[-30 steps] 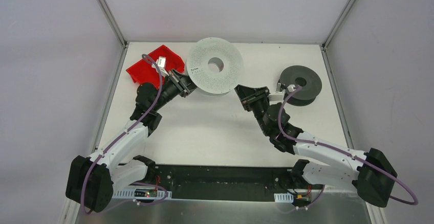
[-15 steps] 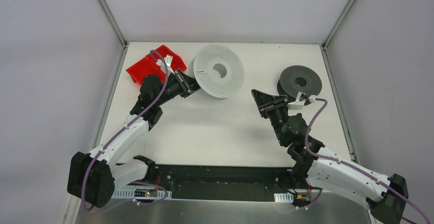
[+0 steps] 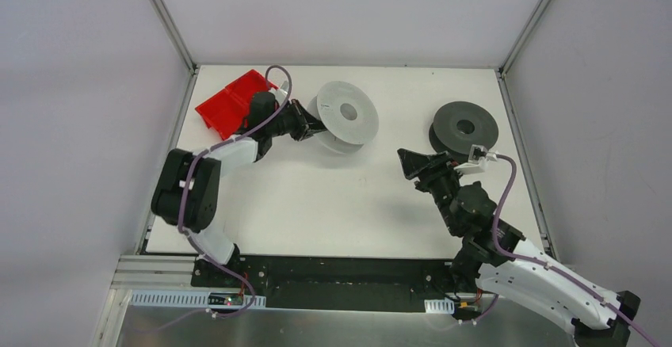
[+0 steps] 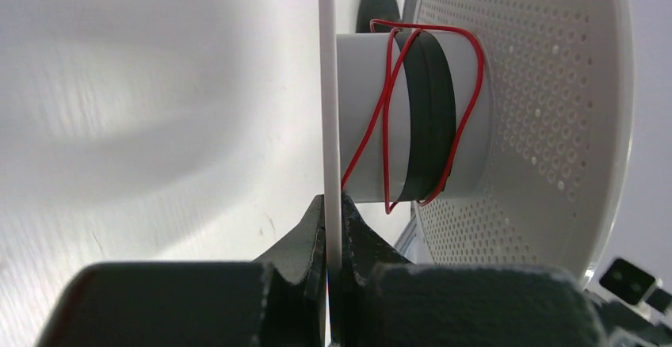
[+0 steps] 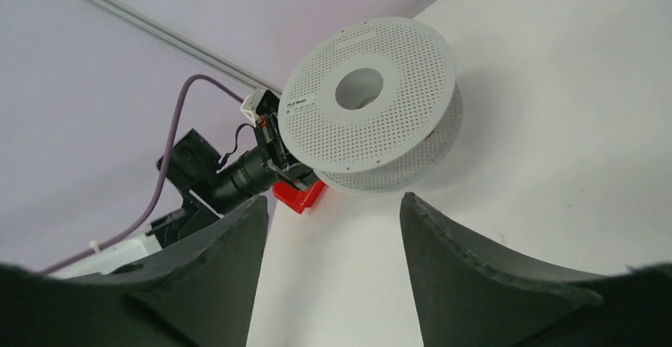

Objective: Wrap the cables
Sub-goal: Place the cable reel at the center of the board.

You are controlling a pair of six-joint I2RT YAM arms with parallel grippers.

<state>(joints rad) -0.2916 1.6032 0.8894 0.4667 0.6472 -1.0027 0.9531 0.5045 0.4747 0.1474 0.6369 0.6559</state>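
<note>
A white perforated spool (image 3: 346, 117) stands tilted at the back of the table. My left gripper (image 3: 313, 125) is shut on the rim of its near flange (image 4: 329, 109), which runs edge-on between the jaws of the left gripper (image 4: 333, 204). A thin red cable (image 4: 388, 125) loops loosely in a few crossing turns round the spool's white hub (image 4: 364, 117), over a black band (image 4: 432, 117). My right gripper (image 3: 408, 161) hovers to the right of the spool, open, with nothing between its fingers. In the right wrist view the right gripper (image 5: 333, 204) faces the white spool (image 5: 368, 125).
A dark grey spool (image 3: 465, 129) lies flat at the back right, just behind my right wrist. A red bin (image 3: 230, 105) sits at the back left behind my left arm, and shows again as the red bin (image 5: 299, 195) under the spool.
My left arm has swung toward the back, lowering the white spool toward the table. My right gripper has pulled back to the right, away from the spool, and opened.
</note>
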